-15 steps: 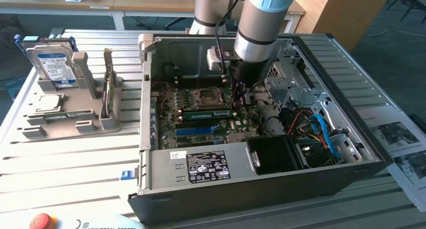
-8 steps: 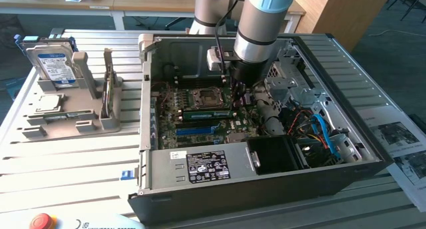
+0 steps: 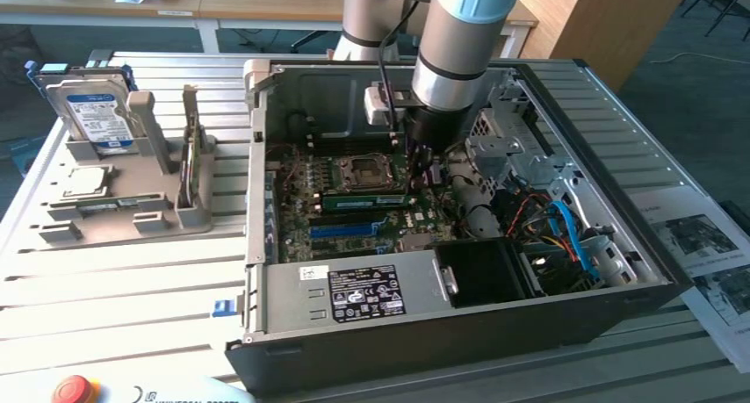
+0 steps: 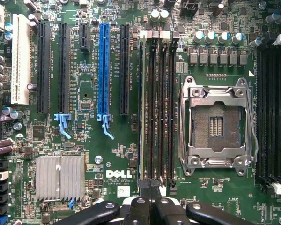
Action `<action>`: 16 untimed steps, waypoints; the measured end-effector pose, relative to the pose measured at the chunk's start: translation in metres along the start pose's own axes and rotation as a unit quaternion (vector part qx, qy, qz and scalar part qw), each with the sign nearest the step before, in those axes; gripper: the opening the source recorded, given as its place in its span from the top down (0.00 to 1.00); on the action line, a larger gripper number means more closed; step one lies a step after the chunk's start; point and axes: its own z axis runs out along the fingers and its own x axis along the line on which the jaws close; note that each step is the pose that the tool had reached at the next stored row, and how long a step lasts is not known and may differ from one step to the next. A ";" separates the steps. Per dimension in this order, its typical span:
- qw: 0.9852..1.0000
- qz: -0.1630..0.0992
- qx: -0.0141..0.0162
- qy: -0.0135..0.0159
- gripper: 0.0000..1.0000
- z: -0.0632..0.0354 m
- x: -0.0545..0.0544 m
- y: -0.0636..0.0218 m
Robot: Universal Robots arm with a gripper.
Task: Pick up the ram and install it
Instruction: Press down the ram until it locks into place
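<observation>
I am holding the arm over the open computer case (image 3: 609,271), with the gripper (image 4: 150,187) clenched just above the motherboard (image 4: 84,140). The ram (image 3: 364,199) is lying in its slot beside the processor socket (image 4: 218,124), green edge up. In the wrist view I am seeing it edge-on under the closed fingers (image 4: 139,208).

I see a slatted metal counter (image 3: 129,280) under even light, pale desks (image 3: 176,8) behind it, a wooden panel (image 3: 586,25), and grey-blue floor (image 3: 691,61) beyond.
</observation>
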 end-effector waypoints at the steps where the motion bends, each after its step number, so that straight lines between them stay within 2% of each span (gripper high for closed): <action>1: 1.000 0.000 0.000 0.000 0.90 0.0000 0.000 0.0000; 7: 1.000 0.000 0.000 0.000 0.90 -0.0010 0.000 0.0000; 16: 1.000 0.000 0.000 0.000 0.90 -0.0084 0.000 0.0001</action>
